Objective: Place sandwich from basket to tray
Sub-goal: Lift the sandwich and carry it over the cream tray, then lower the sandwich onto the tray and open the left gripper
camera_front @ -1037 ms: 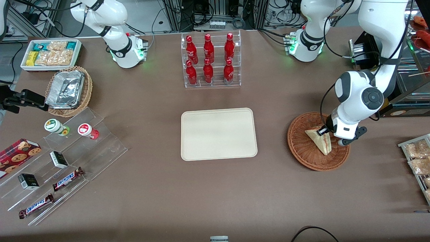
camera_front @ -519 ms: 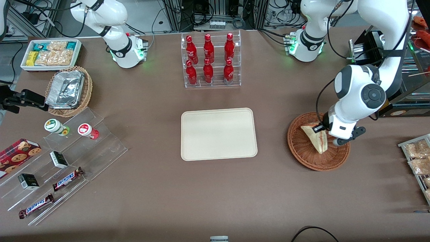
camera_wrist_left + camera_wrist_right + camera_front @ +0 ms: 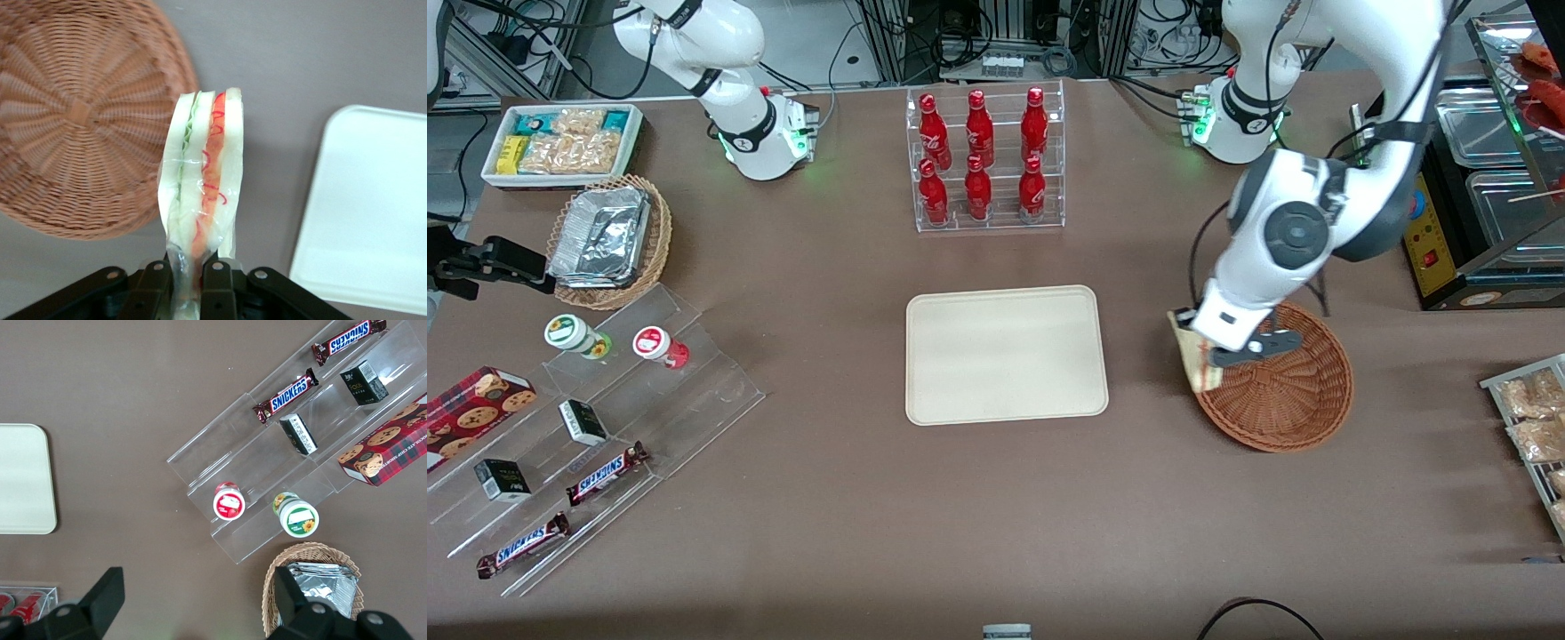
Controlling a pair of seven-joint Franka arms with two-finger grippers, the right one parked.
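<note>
The sandwich (image 3: 1193, 363) (image 3: 202, 193), a plastic-wrapped wedge of white bread with green and red filling, hangs in the air over the rim of the reddish-brown wicker basket (image 3: 1294, 391) (image 3: 73, 120), on the side toward the tray. My left gripper (image 3: 1208, 354) (image 3: 185, 283) is shut on its wrapped end. Nothing lies in the basket. The cream-beige tray (image 3: 1005, 354) (image 3: 373, 213) (image 3: 23, 480) sits bare at mid-table, a short gap of table away from the sandwich.
A clear rack of red bottles (image 3: 985, 160) stands farther from the front camera than the tray. At the parked arm's end are a foil-filled basket (image 3: 609, 238), a snack bin (image 3: 560, 142) and an acrylic display with bars and jars (image 3: 587, 427). A wire rack of pastries (image 3: 1534, 427) lies at the working arm's end.
The gripper has lifted the sandwich out of the basket's middle and carried it sideways to the basket's rim, toward the tray. The arm's wrist has swung over with it.
</note>
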